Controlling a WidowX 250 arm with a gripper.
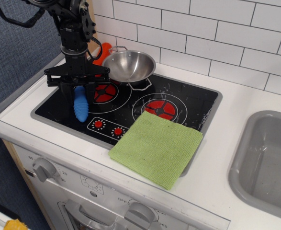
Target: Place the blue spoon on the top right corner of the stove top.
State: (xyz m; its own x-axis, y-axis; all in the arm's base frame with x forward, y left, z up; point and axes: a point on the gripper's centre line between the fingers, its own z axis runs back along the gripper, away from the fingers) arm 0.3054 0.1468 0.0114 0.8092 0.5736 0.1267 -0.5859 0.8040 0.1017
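Note:
The blue spoon (81, 106) lies on the front left part of the black stove top (190, 101), just left of the left red burner. Only its ribbed blue handle shows; the silver bowl is hidden between the fingers. My gripper (78, 89) points straight down with its fingers closed on the upper end of the handle. The stove top's top right corner is bare black glass, far to the right of the gripper.
A steel pot (128, 65) sits on the stove's back left, right behind the gripper, with a red-orange handle (104, 51) behind it. A green cloth (157, 146) covers the stove's front right corner. A grey sink (269, 163) lies at the right.

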